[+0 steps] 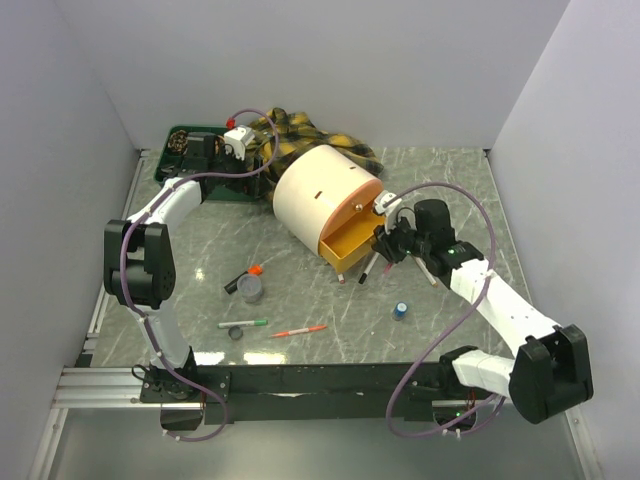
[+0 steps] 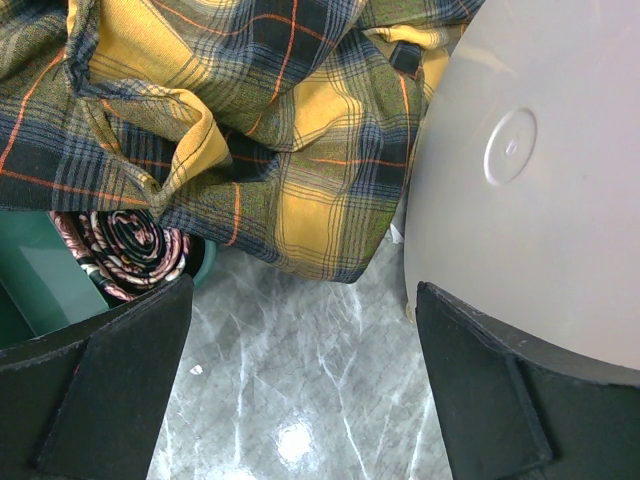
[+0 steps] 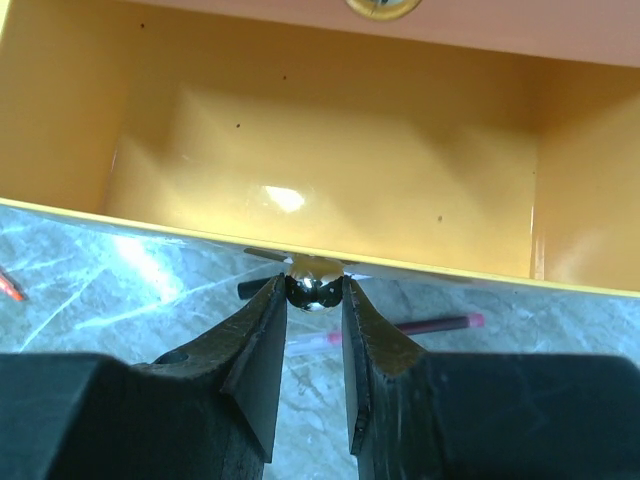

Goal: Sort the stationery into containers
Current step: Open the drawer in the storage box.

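Note:
The cream drum lies on its side with its orange tray pulled out. My right gripper is shut on the tray's shiny knob; the orange tray looks empty in the right wrist view. My left gripper is open and empty, between the dark green tray and the drum. On the table lie a black highlighter with orange cap, a grey tape roll, a smaller roll, a green-tipped pen, a red pen and a blue item.
The yellow-and-black plaid cloth lies behind the drum and over the green tray's edge. A rolled-up patterned cloth sits in that tray. Pens lie under the orange tray's front, one beside my right gripper. Walls enclose three sides.

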Controlling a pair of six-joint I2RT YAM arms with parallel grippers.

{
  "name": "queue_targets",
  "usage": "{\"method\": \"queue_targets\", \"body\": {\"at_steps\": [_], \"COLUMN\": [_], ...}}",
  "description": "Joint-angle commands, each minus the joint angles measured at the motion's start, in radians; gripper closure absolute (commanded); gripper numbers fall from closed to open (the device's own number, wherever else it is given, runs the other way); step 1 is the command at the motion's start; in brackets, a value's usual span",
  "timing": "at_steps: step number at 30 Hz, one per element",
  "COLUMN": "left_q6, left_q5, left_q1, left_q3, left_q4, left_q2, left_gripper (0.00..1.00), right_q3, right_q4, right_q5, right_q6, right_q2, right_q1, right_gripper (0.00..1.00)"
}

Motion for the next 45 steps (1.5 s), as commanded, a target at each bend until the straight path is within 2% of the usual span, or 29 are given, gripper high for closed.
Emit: {"method": "queue_targets", "body": {"at_steps": [1,22,25,29,35,40,45], "left_q6": [0.003,0.026,0.029,0.034,0.04,0.052,0.063], "left_q5": [-0.008,-0.052,-0.057,-0.069,-0.086,-0.185,-0.305], "left_q1": [0.003,0.003,0.005,0.005,0.009,0.018,0.04], "left_q3": [0.005,-0.012,-0.012,-0.015,-0.016,-0.025,-0.096], "left_q4": [0.038,0.03,0.032,0.032,0.026,0.01,0.012], "left_q2": [-0.023,-0.051,-0.054,-0.063,-0.09,-0.147,-0.237], "left_gripper": [0.01,0.0,0.01,0.01,0.01,0.0,0.01], "right_q3": [-0.024,-0.051,-0.054,-0.053,-0.054,-0.054,-0.091], "right_q4": [-0.063,-0.06,-0.067,-0.092,-0.168,-0.312,-0.429], "right_q5": [-0.002,0.022,0.03,0.036,0.028,0.048,0.038], "right_q6": [-0.038,-0.055,-0.055,-0.05,-0.058,-0.125,-0.237], "right_q2": [-0.058,-0.063,-0.066,-0.084,-0.162,-0.265,-0.357], "right_q1": [-0.009,-0.02,-0.02,-0.02,-0.02,-0.021,-0.023], "right_gripper": [0.95,0.92,0.84,0.65,0.57,0.49,0.43]}}
